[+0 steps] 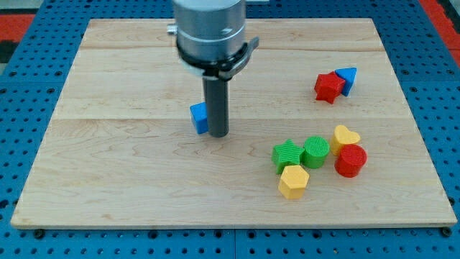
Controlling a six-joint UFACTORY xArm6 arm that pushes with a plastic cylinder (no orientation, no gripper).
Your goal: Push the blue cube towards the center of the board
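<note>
The blue cube [198, 118] sits on the wooden board [108, 165], left of the board's middle. My tip [218, 134] rests on the board right against the cube's right side, and the dark rod hides part of the cube. The rod hangs from a grey cylindrical arm end [210, 29] at the view's top.
A red star block [328, 87] touches a blue triangular block [348, 78] at the upper right. At the lower right cluster a green star block [287, 155], a green cylinder [315, 151], a yellow heart block [346, 136], a red cylinder [351, 160] and a yellow hexagonal block [293, 180].
</note>
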